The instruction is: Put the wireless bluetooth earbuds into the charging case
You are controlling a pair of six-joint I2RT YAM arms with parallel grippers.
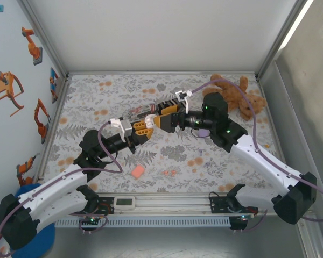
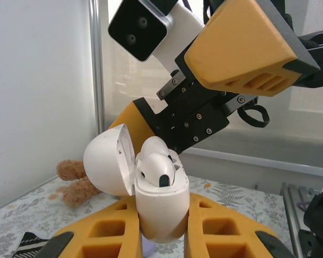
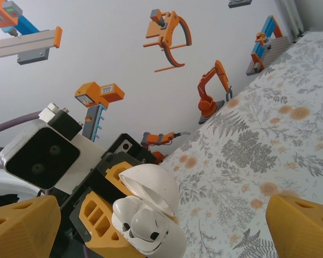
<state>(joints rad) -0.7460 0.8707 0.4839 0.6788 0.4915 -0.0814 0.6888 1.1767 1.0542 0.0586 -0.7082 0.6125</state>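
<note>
Gently: the left end effector (image 2: 164, 220) grips shut on the glossy white rounded charging case (image 2: 161, 209), flipped open, a white plastic earbud (image 2: 157, 171) seated inside. The right end effector (image 3: 161, 231) gapes wide, empty, straddling it; move it in and close on the case. Tiny coral-red earbuds (image 1: 169, 173) wait on the floral worktop (image 1: 204, 156).

The left gripper's (image 2: 161, 228) fingers (image 2: 107, 234) are yellow-orange, and the white case (image 2: 161, 209) between them holds white earbuds (image 2: 157, 173). Below the claw, the grey floral tablecloth (image 1: 97, 102) carries orange blotches, a salmon case (image 1: 137, 171) and coral-red earbuds (image 1: 166, 173). Beyond the claw, the teddy bear (image 1: 237, 97) is brown.
</note>
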